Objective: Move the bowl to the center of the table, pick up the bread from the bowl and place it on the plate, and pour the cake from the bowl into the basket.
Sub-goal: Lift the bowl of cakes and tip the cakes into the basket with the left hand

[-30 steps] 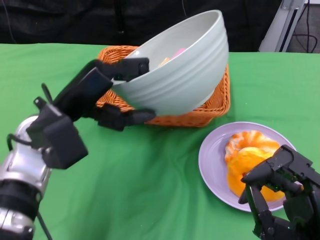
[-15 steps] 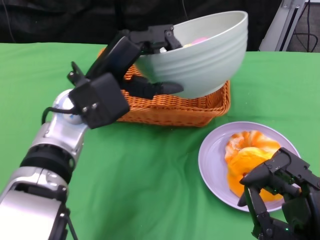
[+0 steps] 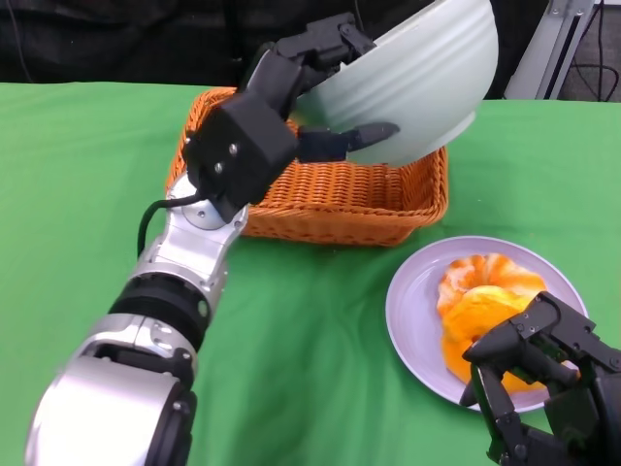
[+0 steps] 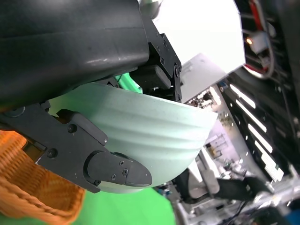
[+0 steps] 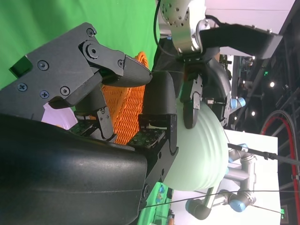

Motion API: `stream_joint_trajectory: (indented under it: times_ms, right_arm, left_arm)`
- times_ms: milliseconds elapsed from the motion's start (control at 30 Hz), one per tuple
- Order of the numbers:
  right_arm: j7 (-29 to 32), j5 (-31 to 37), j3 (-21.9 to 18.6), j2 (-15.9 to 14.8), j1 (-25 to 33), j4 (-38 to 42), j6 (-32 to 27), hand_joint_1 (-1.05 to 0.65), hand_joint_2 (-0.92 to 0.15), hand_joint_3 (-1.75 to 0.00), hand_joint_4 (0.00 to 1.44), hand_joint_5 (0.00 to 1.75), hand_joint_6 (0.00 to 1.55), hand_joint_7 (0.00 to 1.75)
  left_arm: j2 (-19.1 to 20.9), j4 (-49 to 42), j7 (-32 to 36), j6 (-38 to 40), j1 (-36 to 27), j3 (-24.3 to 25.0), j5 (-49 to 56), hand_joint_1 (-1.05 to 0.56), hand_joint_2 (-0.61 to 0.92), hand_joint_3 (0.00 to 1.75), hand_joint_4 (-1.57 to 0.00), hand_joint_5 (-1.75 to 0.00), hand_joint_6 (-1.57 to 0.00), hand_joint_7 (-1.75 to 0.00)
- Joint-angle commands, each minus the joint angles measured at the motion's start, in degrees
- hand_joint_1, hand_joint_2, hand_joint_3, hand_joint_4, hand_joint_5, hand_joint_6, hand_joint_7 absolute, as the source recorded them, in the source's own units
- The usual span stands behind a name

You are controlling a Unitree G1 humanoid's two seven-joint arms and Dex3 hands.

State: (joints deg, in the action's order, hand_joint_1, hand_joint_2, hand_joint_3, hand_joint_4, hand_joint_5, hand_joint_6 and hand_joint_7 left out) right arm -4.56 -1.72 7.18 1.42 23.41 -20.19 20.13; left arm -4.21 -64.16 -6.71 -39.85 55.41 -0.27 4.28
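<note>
My left hand (image 3: 315, 87) grips the rim of a pale green ribbed bowl (image 3: 422, 83) and holds it tilted high over the orange wicker basket (image 3: 330, 189). The bowl (image 4: 145, 136) shows its underside, so its contents are hidden. The same bowl (image 5: 199, 150) appears beyond the basket (image 5: 124, 105) in the right wrist view. An orange glazed bread (image 3: 480, 306) lies on the lilac plate (image 3: 417, 311) at the front right. My right hand (image 3: 548, 374) hovers at the plate's near edge, fingers curled, holding nothing.
Green cloth (image 3: 87, 165) covers the table, with a black backdrop behind. A grey stand (image 3: 558, 44) rises at the back right corner.
My left arm has swung the bowl up and to the right over the basket and tipped it further. The pink and yellow contents seen earlier are now hidden. The right hand has stayed put.
</note>
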Motion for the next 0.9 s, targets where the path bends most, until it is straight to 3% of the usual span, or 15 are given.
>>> stream_joint_trajectory:
  times_ms: [33, 233, 533, 900]
  right_arm:
    - [-0.15, 0.06, -0.54, -0.73, -0.09, 0.44, 1.26, -0.19, -0.57, -0.92, 0.72, 1.57, 0.64, 1.37]
    - [-0.27, -0.04, -0.31, -0.63, 0.10, 0.31, 0.95, -0.17, -0.57, -0.94, 0.72, 1.58, 0.64, 1.38]
    - [-0.25, 0.29, -0.22, -0.62, 0.36, 0.28, 1.04, -0.17, -0.55, -0.98, 0.71, 1.58, 0.63, 1.39]
    - [-0.39, 0.19, -0.18, -0.62, 0.09, 0.55, 1.28, -0.16, -0.53, -1.02, 0.71, 1.59, 0.63, 1.40]
  left_arm:
    - [-1.12, 0.07, -1.86, 2.91, 3.17, 2.78, -4.13, -0.29, 0.92, 0.46, -0.77, -1.75, -0.66, -1.41]
    - [-3.05, 0.54, -7.57, 9.53, 3.74, 7.61, -11.45, -0.32, 0.90, 0.54, -0.83, -1.75, -0.62, -1.55]
    - [-4.37, 2.14, -11.14, 20.59, 5.17, 13.06, -19.22, -0.27, 0.89, 0.52, -0.73, -1.71, -0.65, -1.52]
    - [-4.42, 1.66, -13.08, 32.18, 7.91, 18.51, -26.25, -0.21, 0.91, 0.49, -0.73, -1.73, -0.71, -1.49]
